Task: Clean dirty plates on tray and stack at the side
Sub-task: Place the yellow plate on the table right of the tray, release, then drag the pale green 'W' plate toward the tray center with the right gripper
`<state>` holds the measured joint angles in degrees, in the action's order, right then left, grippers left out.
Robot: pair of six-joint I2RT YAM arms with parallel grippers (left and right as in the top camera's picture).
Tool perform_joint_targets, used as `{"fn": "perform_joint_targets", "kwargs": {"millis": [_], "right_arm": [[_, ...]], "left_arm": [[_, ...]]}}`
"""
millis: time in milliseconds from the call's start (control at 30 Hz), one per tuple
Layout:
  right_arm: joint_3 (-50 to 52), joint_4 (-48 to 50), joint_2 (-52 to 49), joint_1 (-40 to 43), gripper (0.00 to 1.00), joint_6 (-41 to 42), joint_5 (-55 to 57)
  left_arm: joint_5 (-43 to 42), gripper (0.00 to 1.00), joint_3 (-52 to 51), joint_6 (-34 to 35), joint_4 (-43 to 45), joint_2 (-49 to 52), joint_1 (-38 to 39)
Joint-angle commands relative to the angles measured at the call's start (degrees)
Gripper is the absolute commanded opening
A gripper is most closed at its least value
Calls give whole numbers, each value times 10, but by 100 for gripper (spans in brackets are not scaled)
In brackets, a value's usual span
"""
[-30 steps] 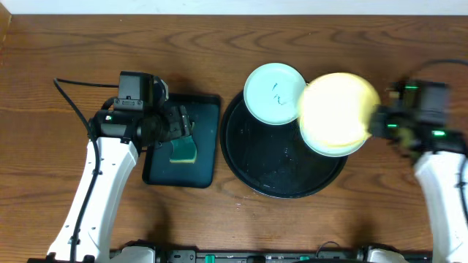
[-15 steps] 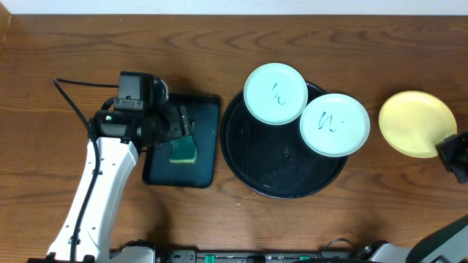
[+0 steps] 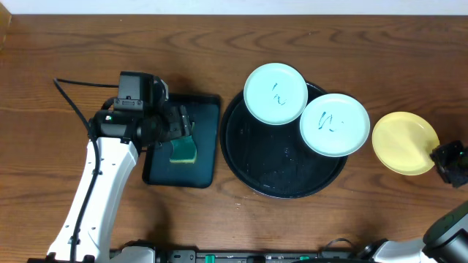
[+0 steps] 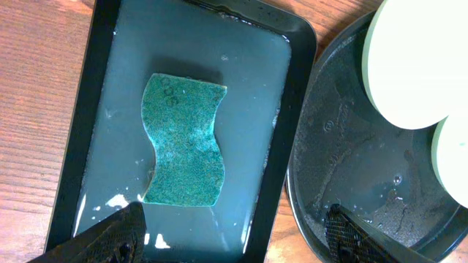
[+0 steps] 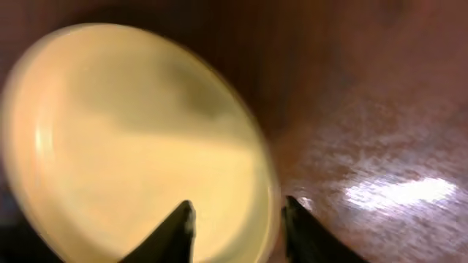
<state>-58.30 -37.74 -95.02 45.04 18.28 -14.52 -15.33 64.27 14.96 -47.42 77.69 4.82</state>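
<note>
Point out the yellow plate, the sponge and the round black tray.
yellow plate [image 3: 404,142], overhead view, centre of its face.
sponge [image 4: 183,150], left wrist view, middle of its green top.
round black tray [image 3: 274,166], overhead view, bare glossy floor near its middle.

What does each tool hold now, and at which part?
Right tool holds the yellow plate by its rim, at the edge nearest that arm. Left tool is open and holds nothing.

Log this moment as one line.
left pincer open above sponge | right pincer straddling yellow plate rim, beside tray | two scribbled mint plates on tray
</note>
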Motion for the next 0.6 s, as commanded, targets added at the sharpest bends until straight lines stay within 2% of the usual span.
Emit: {"fn": "perform_joint_targets", "kwargs": {"millis": [0,100,167,267,333,400,500,567], "right_arm": [[-9,7,39,-10,45,-63,-195],[-9,-6,70,-41,44,-99,-284],[-9,-31,89,-79,43,-140,-275],[-9,-61,102,-153,43,-154,-164],[-8,-61,97,-217,43,-151,-30],[-8,-45,86,-263,44,-135,51],[-8,-4,56,-316,49,-134,119],[-8,30,28,-334,47,-134,126]], "left_arm": [[-5,79,12,-3,-1,-2,-2],[-5,79,12,-3,-1,-2,-2],[-5,79,12,-3,-1,-2,-2],[-5,79,12,-3,-1,-2,-2],[-5,79,12,-3,-1,-2,-2],[-5,79,12,-3,-1,-2,-2],[-5,79,12,-3,-1,-2,-2],[-5,79,12,-3,-1,-2,-2]]}}
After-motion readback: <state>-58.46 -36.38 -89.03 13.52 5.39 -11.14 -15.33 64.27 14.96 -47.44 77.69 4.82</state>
